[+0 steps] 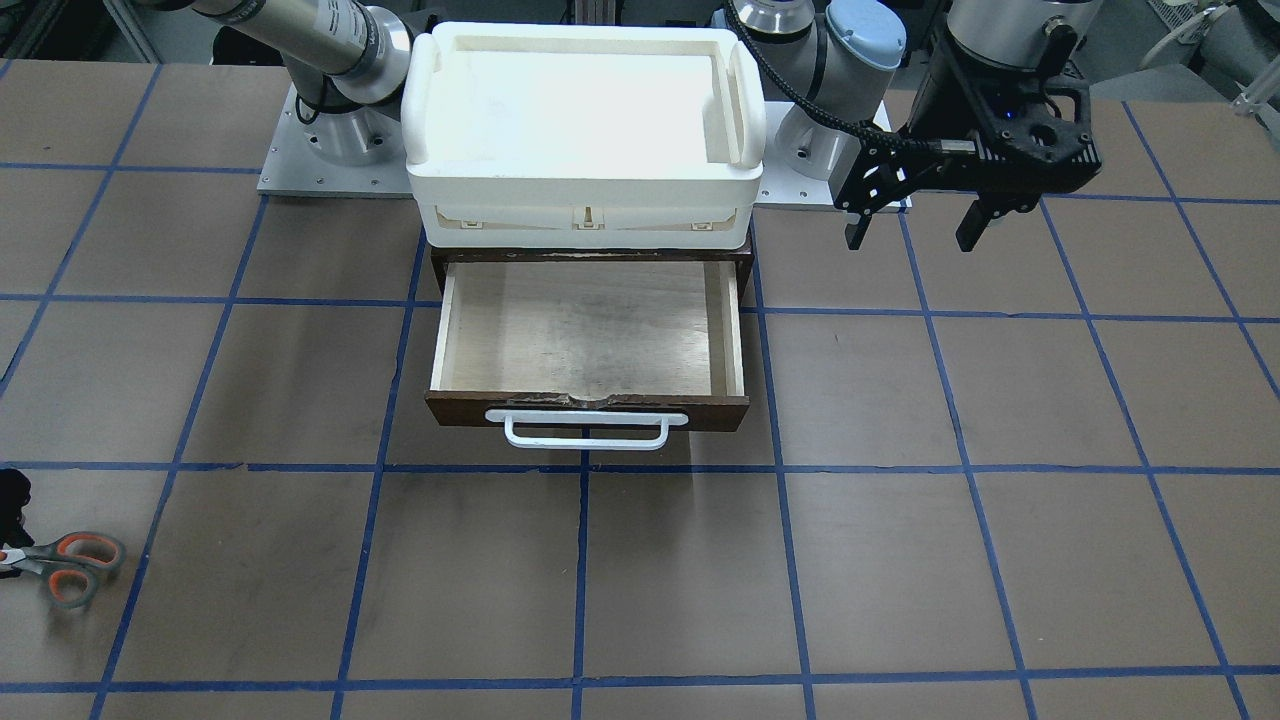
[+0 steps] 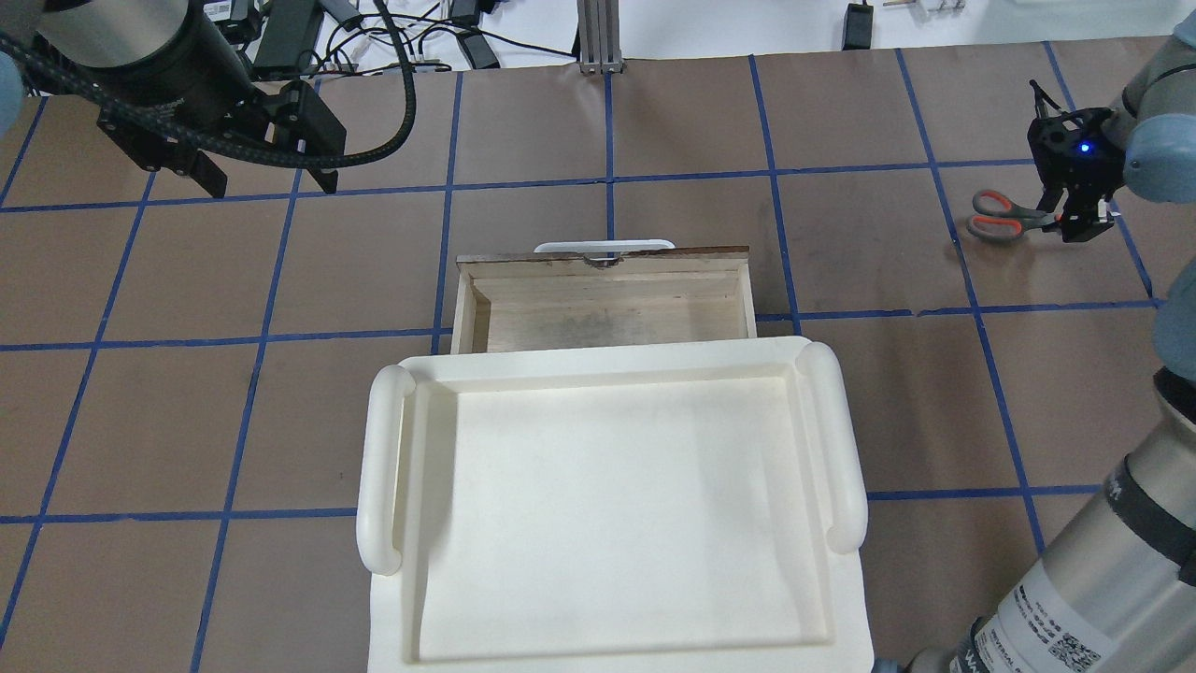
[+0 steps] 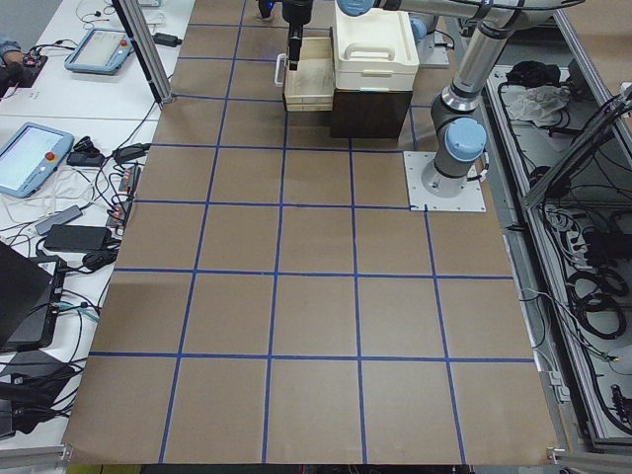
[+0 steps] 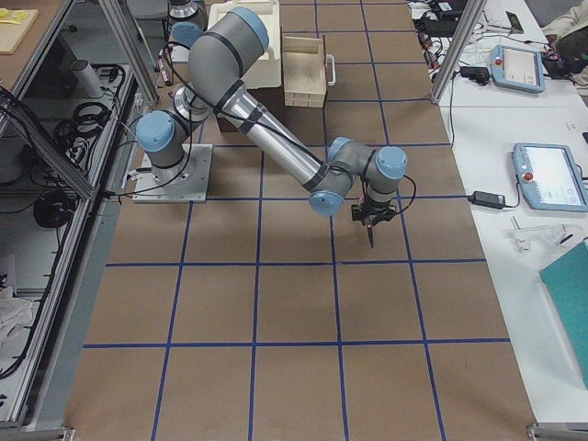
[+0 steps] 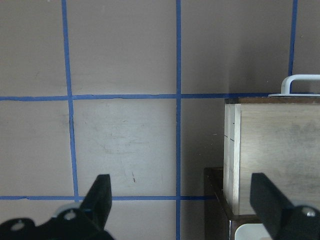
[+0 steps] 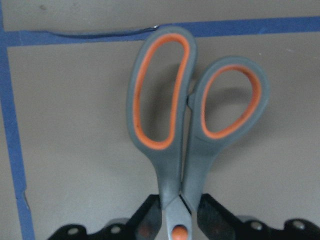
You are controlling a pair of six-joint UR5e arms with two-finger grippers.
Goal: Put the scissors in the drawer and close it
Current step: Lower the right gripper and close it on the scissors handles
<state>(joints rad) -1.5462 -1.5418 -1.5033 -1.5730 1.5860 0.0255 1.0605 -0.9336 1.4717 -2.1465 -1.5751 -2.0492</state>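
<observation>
The scissors (image 2: 1000,215), grey with orange-lined loops, are at the table's far right in the overhead view and at the left edge of the front view (image 1: 70,568). My right gripper (image 2: 1070,217) is shut on them near the pivot, and the loops (image 6: 165,95) stick out ahead of the fingers (image 6: 145,215). The blades are hidden. I cannot tell whether the scissors touch the table. The drawer (image 1: 590,412) is pulled open, its plywood interior (image 2: 607,313) empty and its white handle (image 1: 585,432) facing away from the robot. My left gripper (image 1: 910,235) is open and empty, hovering beside the drawer (image 5: 270,150).
A white plastic tray (image 1: 585,40) with rounded rims sits on top of the drawer's cabinet and overhangs the drawer's back (image 2: 378,467). Brown table with blue tape grid lies between scissors and drawer. Tablets and cables lie on side benches beyond the table.
</observation>
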